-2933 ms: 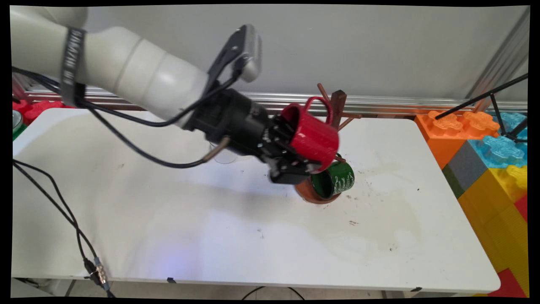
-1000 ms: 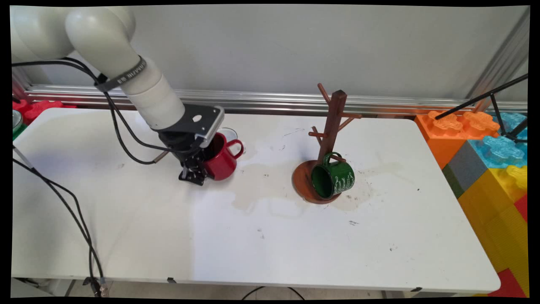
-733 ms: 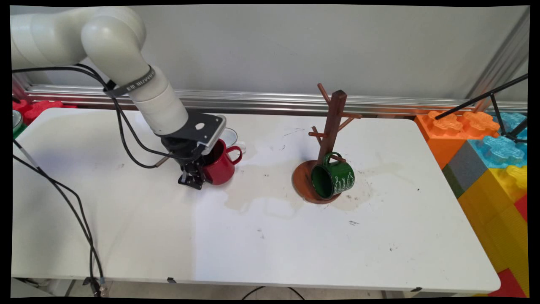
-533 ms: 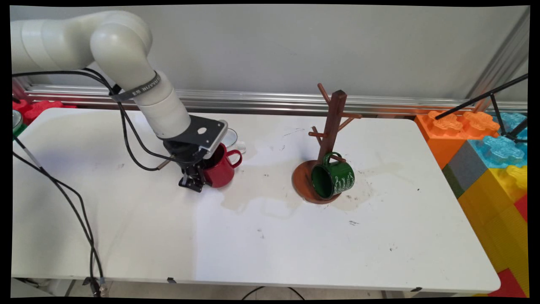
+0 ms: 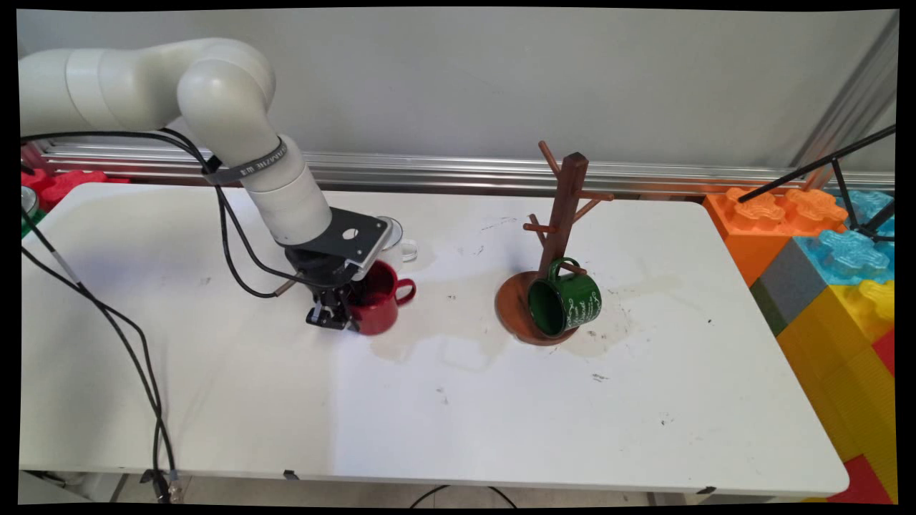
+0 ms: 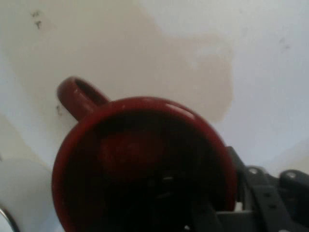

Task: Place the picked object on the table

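Observation:
A red mug (image 5: pixel 377 306) stands upright on the white table (image 5: pixel 501 429), left of centre, its handle pointing right. My gripper (image 5: pixel 345 316) is shut on the mug's left rim, one finger inside and one outside. In the hand view the red mug's (image 6: pixel 145 164) dark opening fills the lower frame, its handle at the upper left, and the outer finger (image 6: pixel 263 198) lies against its right wall. A green mug (image 5: pixel 569 304) hangs tilted on a low peg of the brown wooden mug tree (image 5: pixel 565 207), to the right of the gripper.
A white mug stands just behind my hand. Big plastic building blocks (image 5: pixel 823 272) are stacked past the table's right edge. Black cables (image 5: pixel 136 372) hang down on the left. A pale stain spreads on the table between the red and green mugs.
The red mug was carried from beside the mug tree to the table's left half. In the last second it tipped upright and shifted slightly right and down, still held.

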Controlling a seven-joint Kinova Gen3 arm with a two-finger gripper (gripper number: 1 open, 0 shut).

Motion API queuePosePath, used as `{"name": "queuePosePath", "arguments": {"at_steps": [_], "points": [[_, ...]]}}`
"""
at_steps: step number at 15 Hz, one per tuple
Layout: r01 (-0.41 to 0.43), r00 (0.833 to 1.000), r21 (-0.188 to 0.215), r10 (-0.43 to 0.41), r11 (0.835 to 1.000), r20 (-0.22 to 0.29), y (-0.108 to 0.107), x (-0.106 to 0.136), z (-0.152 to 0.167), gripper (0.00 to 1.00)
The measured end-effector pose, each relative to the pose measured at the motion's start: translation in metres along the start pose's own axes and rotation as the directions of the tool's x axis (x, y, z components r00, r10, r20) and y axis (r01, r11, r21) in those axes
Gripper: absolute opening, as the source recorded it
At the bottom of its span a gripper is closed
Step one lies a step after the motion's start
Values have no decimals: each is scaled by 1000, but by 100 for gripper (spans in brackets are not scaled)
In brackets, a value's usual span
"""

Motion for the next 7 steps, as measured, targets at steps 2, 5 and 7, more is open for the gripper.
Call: {"name": "queuePosePath", "arguments": {"at_steps": [2, 5, 7], "points": [[2, 1000, -4, -2, 1000, -1, 0, 1, 3, 100], [10, 1000, -2, -10, 1000, -8, -1, 2, 4, 100], [24, 999, 7, -24, 1000, -28, -2, 5, -1, 100]]}}
